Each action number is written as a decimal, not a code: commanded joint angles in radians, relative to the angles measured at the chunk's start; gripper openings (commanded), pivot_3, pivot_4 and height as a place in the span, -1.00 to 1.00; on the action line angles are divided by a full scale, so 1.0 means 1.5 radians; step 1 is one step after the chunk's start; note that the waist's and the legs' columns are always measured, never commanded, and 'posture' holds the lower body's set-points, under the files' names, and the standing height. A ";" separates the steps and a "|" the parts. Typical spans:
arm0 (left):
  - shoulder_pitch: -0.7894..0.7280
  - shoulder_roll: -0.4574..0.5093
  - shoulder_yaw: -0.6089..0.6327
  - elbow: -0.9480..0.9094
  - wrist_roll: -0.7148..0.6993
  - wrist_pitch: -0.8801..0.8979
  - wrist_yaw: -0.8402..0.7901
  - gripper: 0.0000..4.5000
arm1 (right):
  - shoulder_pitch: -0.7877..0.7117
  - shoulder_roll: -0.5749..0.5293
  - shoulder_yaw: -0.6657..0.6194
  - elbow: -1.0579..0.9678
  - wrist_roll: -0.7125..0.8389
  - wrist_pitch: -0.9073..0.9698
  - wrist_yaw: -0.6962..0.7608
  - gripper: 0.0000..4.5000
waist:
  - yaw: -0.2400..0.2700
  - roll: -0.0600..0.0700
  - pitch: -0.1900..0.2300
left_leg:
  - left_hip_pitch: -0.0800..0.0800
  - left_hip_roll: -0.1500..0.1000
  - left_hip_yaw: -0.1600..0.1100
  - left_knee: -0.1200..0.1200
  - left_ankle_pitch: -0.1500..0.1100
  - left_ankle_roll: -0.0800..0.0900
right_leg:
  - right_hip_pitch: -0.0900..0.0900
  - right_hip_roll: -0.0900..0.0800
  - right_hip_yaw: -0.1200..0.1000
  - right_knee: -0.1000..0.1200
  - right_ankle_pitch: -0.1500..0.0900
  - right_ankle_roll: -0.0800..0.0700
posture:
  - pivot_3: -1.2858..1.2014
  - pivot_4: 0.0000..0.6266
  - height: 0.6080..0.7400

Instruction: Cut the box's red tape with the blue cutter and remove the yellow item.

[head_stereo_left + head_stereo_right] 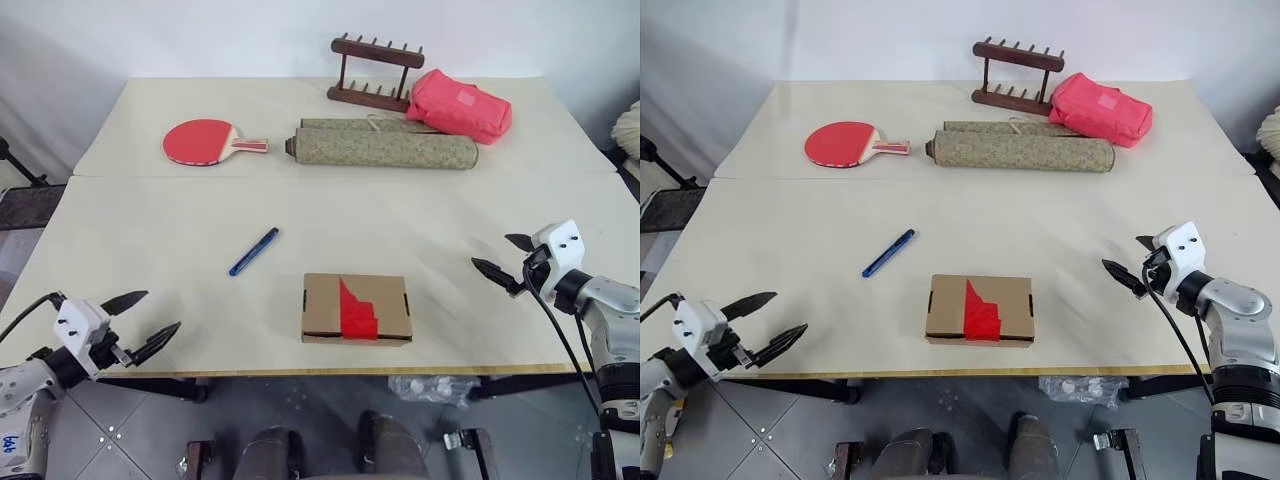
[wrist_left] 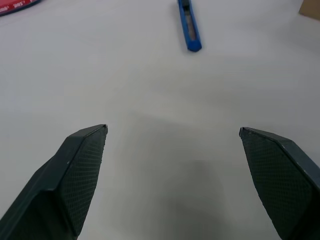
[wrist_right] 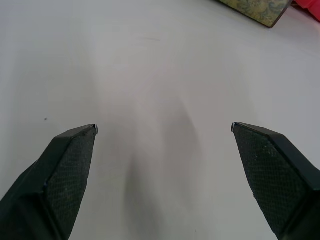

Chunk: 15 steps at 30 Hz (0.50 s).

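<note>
Two grippers hung with their fingers spread wide and nothing between them, one at each near corner of the table [image 1: 150,230]. The left gripper [image 1: 142,320] hovered at the near left edge, well apart from everything. Further in and to its right lay the blue cutter [image 1: 254,251], flat on the tabletop and slanted, one end toward the near left and the other toward the far right. Right of that, near the front edge, sat the box [image 1: 357,309], closed, with the red tape [image 1: 357,313] stuck across its lid. The yellow item could not be seen and was presumably inside. The right gripper [image 1: 509,258] hovered over the table's right side, apart from the box. At the back stood a red paddle [image 1: 203,141], a patterned roll [image 1: 383,148], a wooden rack [image 1: 374,72] and a pink pouch [image 1: 459,105].

The step in hand looked to be fetching the cutter. The left gripper seemed best placed; closing across the slim body's middle, fingers square to its length, should stop it swivelling or sliding.
</note>
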 commanded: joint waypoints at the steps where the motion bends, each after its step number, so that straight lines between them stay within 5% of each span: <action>1: -0.001 0.007 0.003 -0.038 -0.018 0.018 0.000 0.99 | -0.002 -0.007 -0.005 -0.022 0.007 -0.002 -0.001 1.00 | 0.000 0.000 0.000 | 0.000 0.000 0.000 0.000 0.000 0.000 | 0.000 0.000 0.000 0.000 0.000 0.000 | 0.03 -0.52 1.00; 7: -0.025 0.026 -0.021 -0.109 -0.015 0.167 0.064 0.99 | 0.007 -0.005 -0.006 -0.080 0.005 0.090 -0.050 1.00 | 0.000 0.000 0.000 | 0.000 0.000 0.000 0.002 0.000 0.000 | 0.000 0.000 0.000 0.001 0.000 0.000 | 0.03 -0.52 1.00; 12: -0.102 0.035 -0.049 -0.099 -0.009 0.118 0.017 0.99 | 0.055 -0.009 -0.004 -0.215 0.024 0.149 -0.043 1.00 | 0.004 0.000 0.000 | -0.001 0.000 -0.001 0.004 0.000 0.000 | 0.000 0.000 0.000 0.001 0.000 0.000 | 0.03 -0.52 1.00; 15: -0.196 0.038 -0.093 -0.075 -0.001 0.145 0.020 0.73 | 0.077 -0.021 -0.001 -0.305 0.038 0.232 -0.050 0.72 | 0.007 0.001 0.000 | -0.001 0.000 -0.001 0.004 0.000 0.000 | 0.000 0.000 0.000 0.001 0.000 0.000 | 0.03 -0.52 1.00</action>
